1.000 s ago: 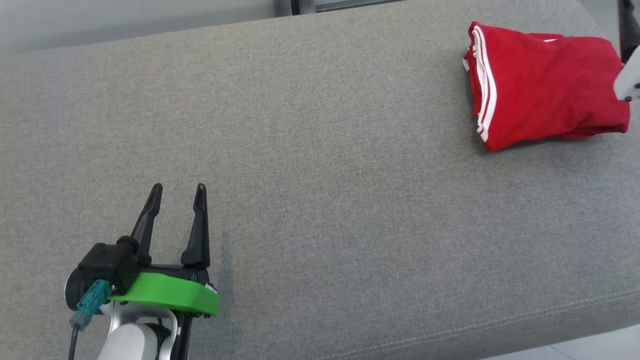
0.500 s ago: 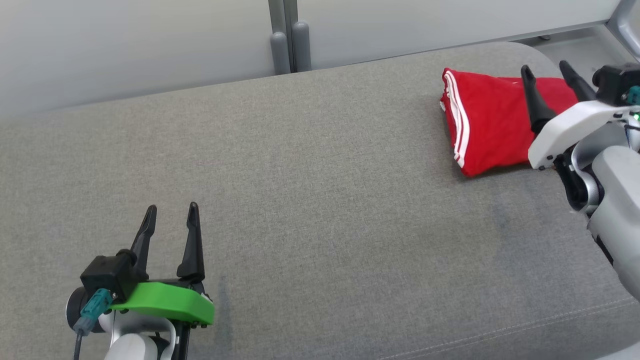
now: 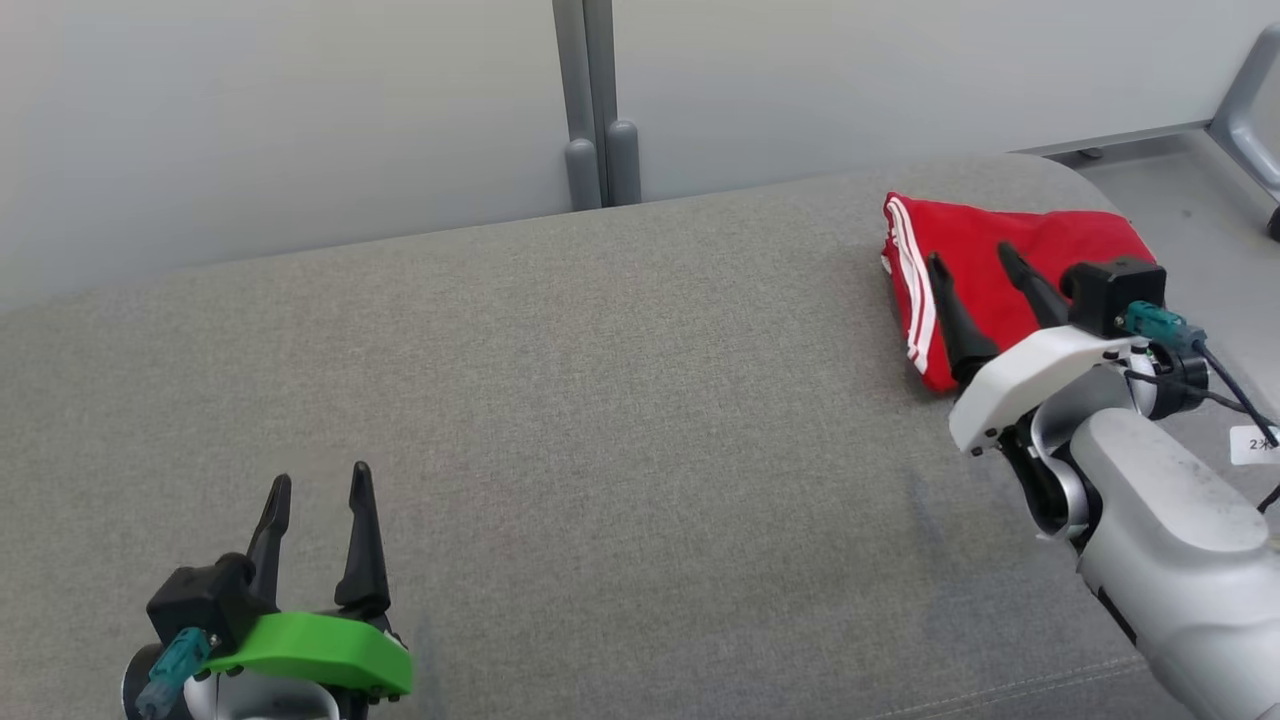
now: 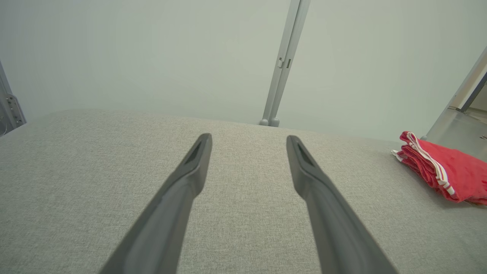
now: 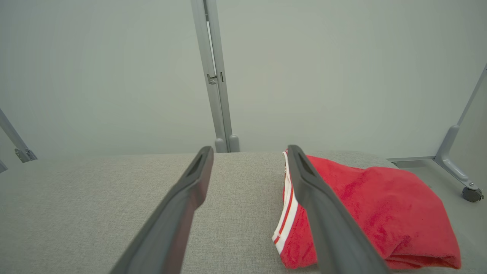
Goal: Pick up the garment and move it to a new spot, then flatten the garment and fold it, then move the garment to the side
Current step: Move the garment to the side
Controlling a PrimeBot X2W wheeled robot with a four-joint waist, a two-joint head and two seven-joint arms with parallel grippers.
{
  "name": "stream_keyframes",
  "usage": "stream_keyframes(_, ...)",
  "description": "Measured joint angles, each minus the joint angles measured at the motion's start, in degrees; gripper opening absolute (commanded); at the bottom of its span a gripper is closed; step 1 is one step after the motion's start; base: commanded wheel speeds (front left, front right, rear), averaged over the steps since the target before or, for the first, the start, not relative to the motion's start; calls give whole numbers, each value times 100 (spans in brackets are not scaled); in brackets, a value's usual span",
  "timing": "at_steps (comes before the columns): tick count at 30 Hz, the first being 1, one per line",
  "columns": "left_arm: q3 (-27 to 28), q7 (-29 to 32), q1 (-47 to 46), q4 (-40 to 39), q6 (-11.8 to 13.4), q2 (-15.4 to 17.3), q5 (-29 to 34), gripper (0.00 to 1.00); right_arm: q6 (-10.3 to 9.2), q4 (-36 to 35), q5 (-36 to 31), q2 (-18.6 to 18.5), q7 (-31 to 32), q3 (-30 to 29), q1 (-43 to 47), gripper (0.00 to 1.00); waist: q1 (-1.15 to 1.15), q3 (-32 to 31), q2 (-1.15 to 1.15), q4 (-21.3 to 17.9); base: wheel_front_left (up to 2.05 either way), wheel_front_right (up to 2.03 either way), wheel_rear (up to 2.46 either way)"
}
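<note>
When reading the head view, locate garment (image 3: 960, 225) at far right corner of cushion (image 3: 600, 400), lying flat on top. Identify as red fabric folded into a compact stack, with white stripes on the edge facing cushion centre. Treat that striped edge as running from cushion back toward cushion front. Take long axis as running along cushion length, toward the right end; accept with caution, since partly masked by right gripper (image 3: 970, 253). Note stacked layers showing at the striped edge in left wrist view.

Find right gripper near cushion's right end, fingers spread, holding nothing, tips pointing toward cushion back and overlapping garment's near part. Cannot tell whether touching fabric. In right wrist view, see one finger crossing the striped edge, the other over bare cushion.

Find left gripper (image 3: 321, 474) over cushion's near left part, well apart from garment, fingers spread, holding nothing, tips toward cushion back. Note post (image 3: 595, 100) standing behind cushion's back edge.
</note>
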Motion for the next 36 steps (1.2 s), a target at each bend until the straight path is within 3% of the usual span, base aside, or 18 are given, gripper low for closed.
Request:
stream_keyframes(8,153,-23,229,21,7,-48,-66,100,-102,-731,-358,265,-7,-305,541,100,0,-78,0,60,0,0,0)
stream_keyframes(21,235,-75,381,20,57,-63,-75,100,-109,-1472,-840,703,-7,-669,1665,100,0,-108,0,142,0,0,0)
stream_keyframes(36,209,-81,399,14,74,-74,-25,100,-110,-1857,-1413,1065,-7,-1147,2427,100,0,-148,0,202,0,0,0)
